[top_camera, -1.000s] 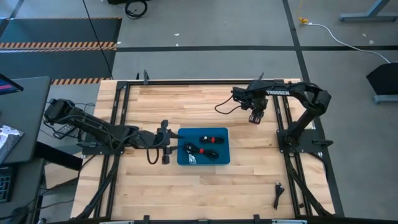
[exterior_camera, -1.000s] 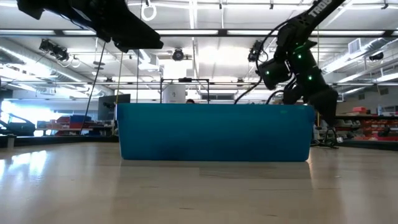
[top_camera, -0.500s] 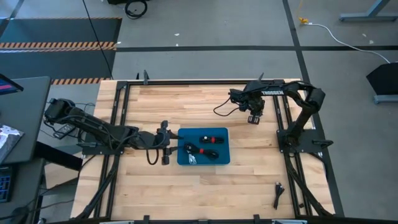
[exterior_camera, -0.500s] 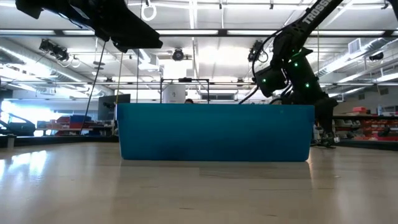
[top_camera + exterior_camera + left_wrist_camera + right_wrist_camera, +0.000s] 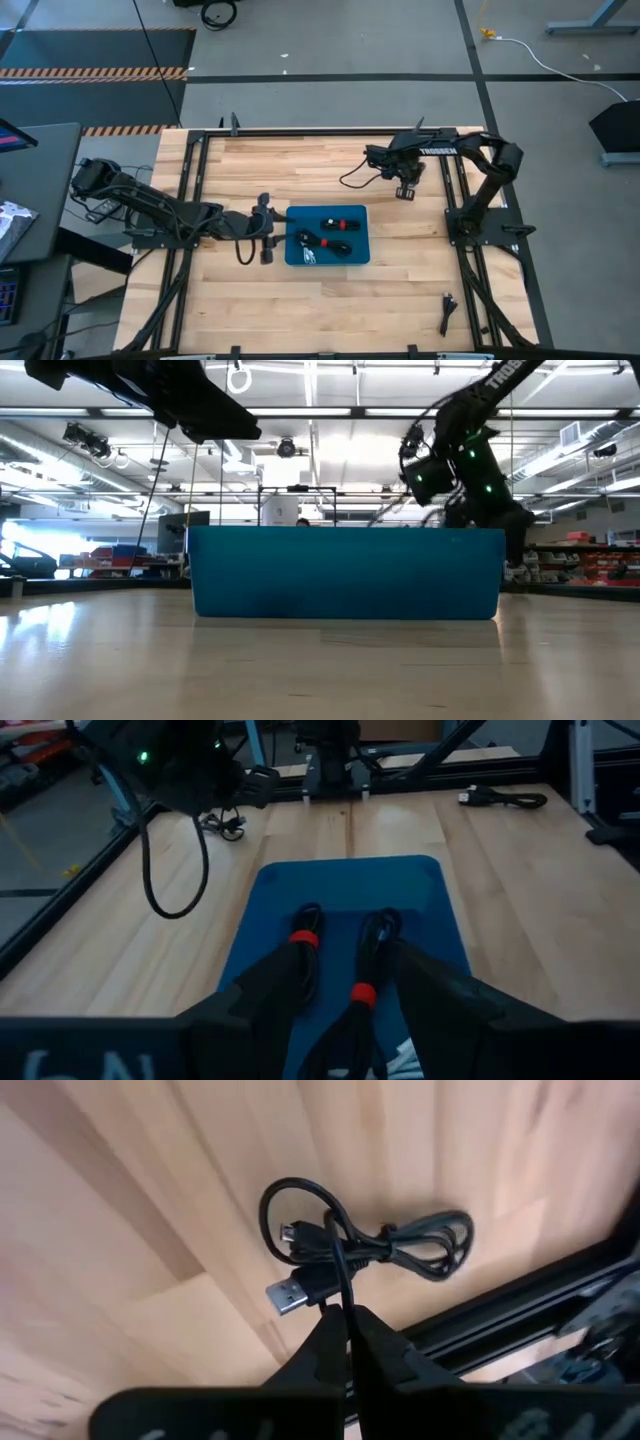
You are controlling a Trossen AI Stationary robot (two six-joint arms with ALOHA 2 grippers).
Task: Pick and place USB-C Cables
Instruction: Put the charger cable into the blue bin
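Note:
A blue tray (image 5: 358,214) sits mid-table and holds two coiled black USB-C cables with red bands (image 5: 338,222) (image 5: 322,241), also seen in the left wrist view (image 5: 304,942) (image 5: 366,970). My left gripper (image 5: 266,230) hovers open just off the tray's left edge, its fingers (image 5: 285,982) pointing over the tray. My right gripper (image 5: 404,190) is at the table's far right, shut on another black cable bundle (image 5: 390,1245) with a bare USB plug (image 5: 290,1292). My right gripper pinches one thin strand (image 5: 341,1295) of the bundle between its two fingertips, beside the USB plug. The fingers come from above, pointing down. The rest of the bundle spreads out beyond the fingertips over the wood; whether it is clear of the table I cannot tell.
Another black cable (image 5: 446,312) lies near the table's near right corner, also seen in the left wrist view (image 5: 502,797). Black frame rails (image 5: 455,200) run along both table sides. In the low view, the tray's wall (image 5: 345,575) hides the table behind it.
My right gripper has drifted a little toward the table's left edge and sunk slightly, and its fingers have come together on the cable. My left arm and the tray's cables have not moved.

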